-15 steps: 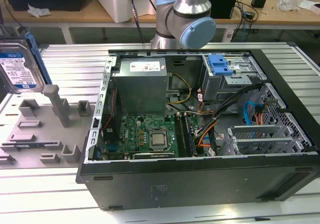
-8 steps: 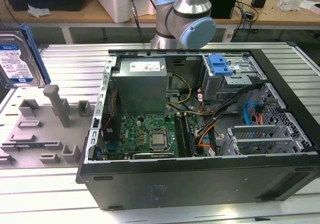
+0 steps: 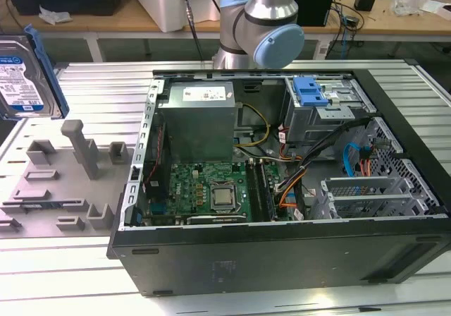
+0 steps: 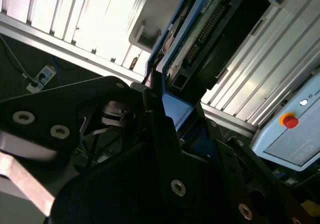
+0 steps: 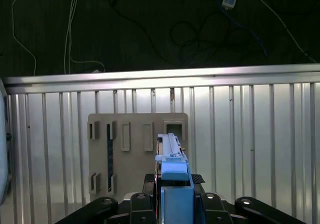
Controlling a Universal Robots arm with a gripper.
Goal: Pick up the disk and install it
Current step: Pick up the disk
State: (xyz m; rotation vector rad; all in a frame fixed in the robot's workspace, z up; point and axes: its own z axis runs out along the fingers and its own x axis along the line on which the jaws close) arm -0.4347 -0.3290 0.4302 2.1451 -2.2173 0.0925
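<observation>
We judge pick-up done: gripper (image 5: 175, 183) jaws clamped on disk (image 3: 25, 76), aloft at exterior view's 10 o'clock. Install pending; calls for lining up with bay (image 3: 331, 104), case (image 3: 282, 259) 4 o'clock.

Exterior view's left edge crops the disk (image 3: 27, 76).

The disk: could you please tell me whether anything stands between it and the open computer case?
Nothing visible does. The pincer holds the disk raised at the exterior view's left, by the grey fixture tray. The tray's upright post and the case's wall on that side appear lower than the disk.
</observation>
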